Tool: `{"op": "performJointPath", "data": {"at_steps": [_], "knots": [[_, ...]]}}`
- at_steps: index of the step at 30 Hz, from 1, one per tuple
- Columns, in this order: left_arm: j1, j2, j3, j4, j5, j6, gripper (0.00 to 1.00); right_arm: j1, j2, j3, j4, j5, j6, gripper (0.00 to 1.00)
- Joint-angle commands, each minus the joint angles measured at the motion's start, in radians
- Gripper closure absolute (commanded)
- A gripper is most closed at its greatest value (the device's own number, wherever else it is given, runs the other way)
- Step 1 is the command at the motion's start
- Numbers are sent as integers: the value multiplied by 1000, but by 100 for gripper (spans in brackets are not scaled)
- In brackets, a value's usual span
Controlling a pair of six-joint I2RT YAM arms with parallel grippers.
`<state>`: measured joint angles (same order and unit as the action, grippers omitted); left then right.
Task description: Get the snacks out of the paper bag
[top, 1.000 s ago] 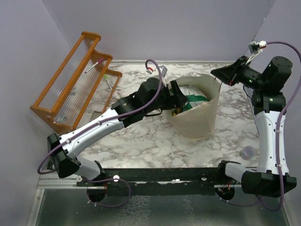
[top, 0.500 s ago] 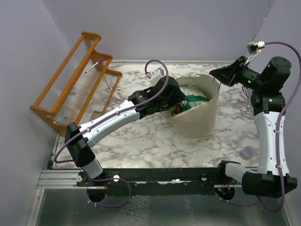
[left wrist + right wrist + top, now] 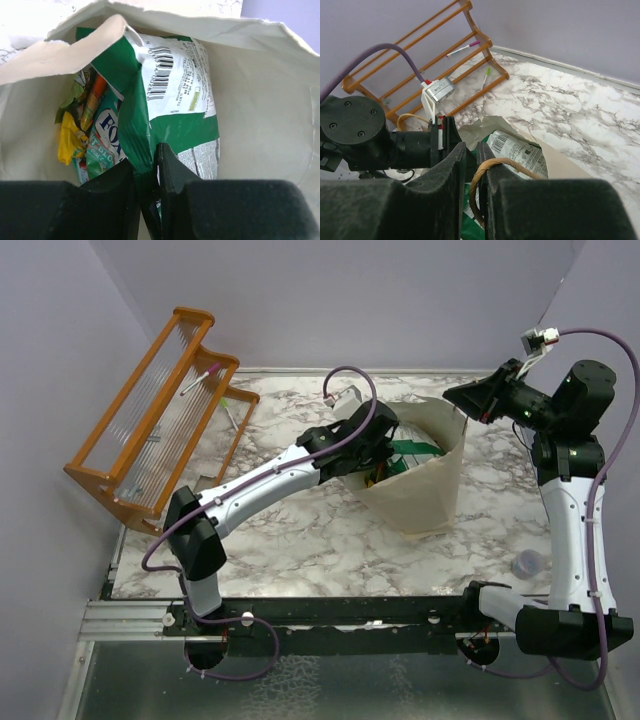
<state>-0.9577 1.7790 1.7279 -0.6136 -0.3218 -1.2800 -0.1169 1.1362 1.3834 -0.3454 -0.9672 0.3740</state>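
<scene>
Moved since a second ago: left gripper (image 3: 376, 454), carried further into the bag mouth on a longer-stretched arm; right gripper (image 3: 472, 156), scarcely at all.

1. Table (image 3: 300, 540), marbled. Orange rack (image 3: 150, 420) stands at its far left, well apart from the work.
2. Paper bag (image 3: 432, 490), cream, upright, mouth open at mid-table. The snacks lie inside; none is out yet.
3. Green bag (image 3: 175, 95), largest packet, barcode side up, leaning on the far wall. Left gripper fingers are nearly together, pinching a fold at its near edge.
4. Yellow packet (image 3: 67, 142) and red-orange packet (image 3: 92, 100), crumpled low against the left wall, left of the pinched fold.
5. Cord handle (image 3: 492, 167), brown, clamped between the closed right fingers, which hold the rim up.

Handling note, as a judgement: lift the green bag straight up through the mouth while the right side keeps the handle taut. The pinch is on a thin glossy fold and may slip, and a sideways pull could drag or tip the bag.
</scene>
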Motion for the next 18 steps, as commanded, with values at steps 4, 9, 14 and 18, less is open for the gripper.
{"op": "performJointPath", "data": {"at_steps": [4, 9, 14, 18], "knots": [[-1, -93, 2, 67, -29, 85, 94, 13, -41, 3, 49, 51, -36, 85], [14, -222, -102, 248, 33, 188, 100, 17, -44, -10, 39, 96, -47, 86], [37, -341, -204, 435, 105, 269, 100, 20, -56, -14, 20, 156, -66, 88], [54, -405, -227, 528, 174, 363, 100, 22, -69, -23, 1, 221, -83, 89]]}}
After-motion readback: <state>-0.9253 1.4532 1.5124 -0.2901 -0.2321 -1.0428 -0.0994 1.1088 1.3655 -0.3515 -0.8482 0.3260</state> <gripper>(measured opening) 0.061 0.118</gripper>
